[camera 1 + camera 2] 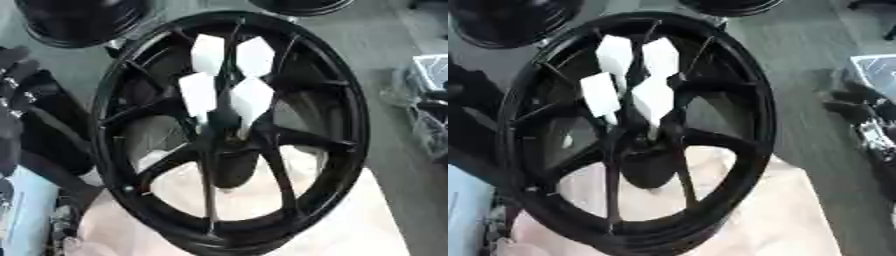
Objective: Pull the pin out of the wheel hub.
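A black spoked wheel hub point(337, 145) lies tilted on a pale cloth point(359, 225). Several white, flat-headed pins stand out of its centre: two upper ones point(208, 52) point(255, 55) and two lower ones point(198, 92) point(252, 97). Their stems run down toward the dark middle boss point(223, 135). My left hand point(16, 82) shows at the left edge, outside the rim, fingers relaxed and holding nothing. At the right edge my right hand point(852, 106) stays clear of the rim, fingers stretched toward the wheel, also holding nothing.
Another black wheel point(79, 22) lies at the back left and part of a further one point(302, 5) at the top. A light blue surface point(24, 210) sits at the lower left. A pale box point(877, 70) stands behind my right hand on the grey floor.
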